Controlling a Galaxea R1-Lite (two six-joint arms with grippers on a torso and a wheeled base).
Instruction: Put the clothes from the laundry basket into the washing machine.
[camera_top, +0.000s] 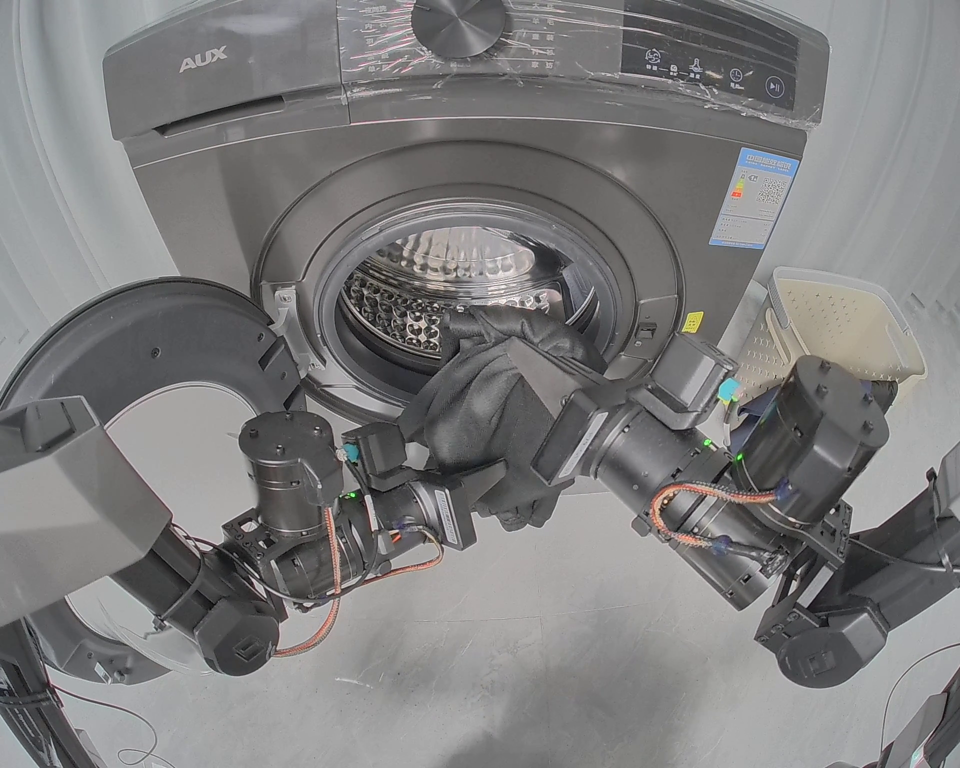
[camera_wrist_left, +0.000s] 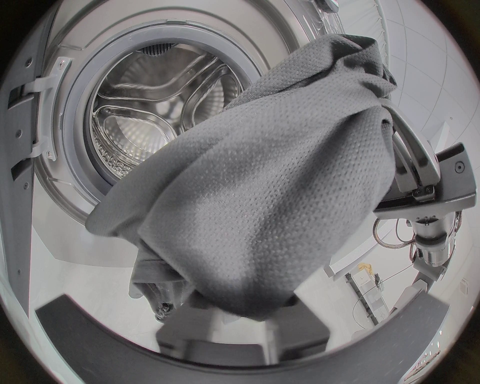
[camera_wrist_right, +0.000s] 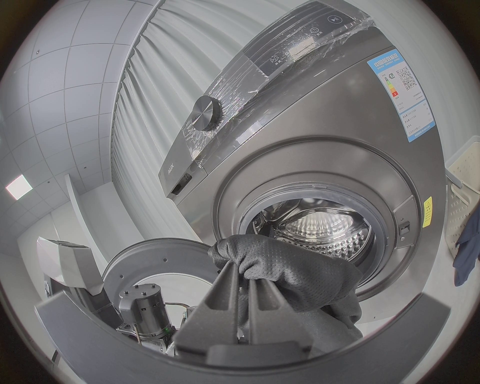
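Observation:
A black mesh garment (camera_top: 480, 400) hangs bunched at the lower lip of the washing machine's open drum (camera_top: 450, 270). My right gripper (camera_wrist_right: 243, 270) is shut on the garment's upper fold (camera_wrist_right: 285, 270), right in front of the opening. My left gripper (camera_top: 485, 490) is closing on the lower part of the garment. The right gripper (camera_wrist_left: 415, 165) also appears at the cloth's far edge in the left wrist view. The cream laundry basket (camera_top: 850, 320) stands to the right of the machine, with a blue cloth (camera_wrist_right: 467, 250) hanging from it.
The round machine door (camera_top: 150, 350) is swung fully open to the left, close to my left arm. Inside, the steel drum (camera_wrist_left: 145, 110) holds no clothes that I can see. Bare light floor (camera_top: 520, 650) lies in front of the machine.

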